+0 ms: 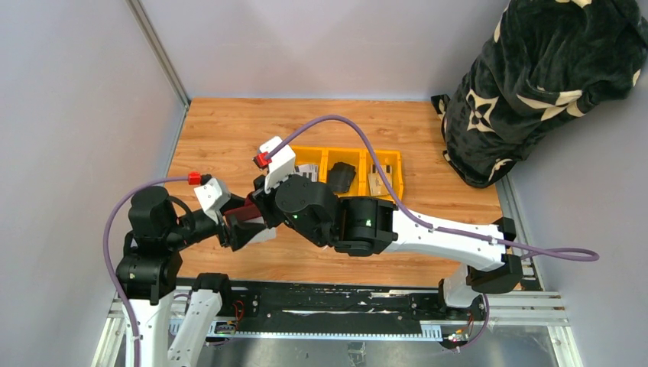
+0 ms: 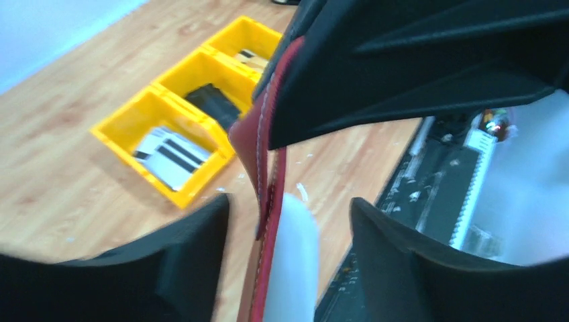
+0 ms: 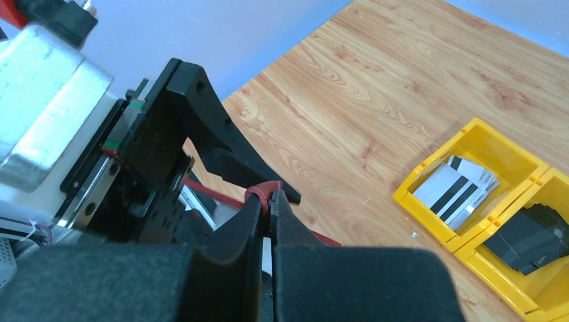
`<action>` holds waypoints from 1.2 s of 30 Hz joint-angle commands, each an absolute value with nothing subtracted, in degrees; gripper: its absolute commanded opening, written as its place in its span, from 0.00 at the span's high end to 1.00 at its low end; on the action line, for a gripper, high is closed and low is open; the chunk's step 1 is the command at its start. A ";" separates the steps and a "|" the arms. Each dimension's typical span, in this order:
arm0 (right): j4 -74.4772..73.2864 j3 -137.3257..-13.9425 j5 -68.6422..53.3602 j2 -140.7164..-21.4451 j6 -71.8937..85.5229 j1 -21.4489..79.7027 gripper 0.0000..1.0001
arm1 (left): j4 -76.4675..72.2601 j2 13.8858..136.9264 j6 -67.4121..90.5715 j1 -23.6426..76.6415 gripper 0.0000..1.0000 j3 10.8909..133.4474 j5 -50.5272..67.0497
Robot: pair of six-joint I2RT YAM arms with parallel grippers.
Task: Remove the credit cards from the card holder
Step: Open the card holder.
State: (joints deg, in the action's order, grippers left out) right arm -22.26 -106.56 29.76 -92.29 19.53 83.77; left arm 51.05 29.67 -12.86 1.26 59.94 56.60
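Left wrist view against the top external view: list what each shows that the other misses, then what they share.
Only the left wrist view: the stitched edge of the card holder, hanging between the open fingers of the left gripper.
Only the top external view: the purple cables and the black patterned blanket at the far right.
Both: the right gripper clamped on the card holder, and the yellow bin with striped cards, a black item and tan cards in separate compartments.

Stitched leather-look card holder (image 2: 251,141), wood-grain table (image 1: 229,130)
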 commanded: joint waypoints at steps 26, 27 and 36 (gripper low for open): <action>-8.38 -67.42 -5.91 -60.18 15.79 72.73 0.20 | 40.90 34.63 5.11 1.39 1.00 67.51 64.82; -6.84 -64.59 -9.45 -58.51 16.49 69.89 0.20 | 40.92 35.38 6.53 1.38 1.00 68.26 65.97; 8.22 -52.09 -26.55 -56.07 21.83 61.28 0.20 | 40.95 37.30 13.86 1.39 1.00 72.19 70.43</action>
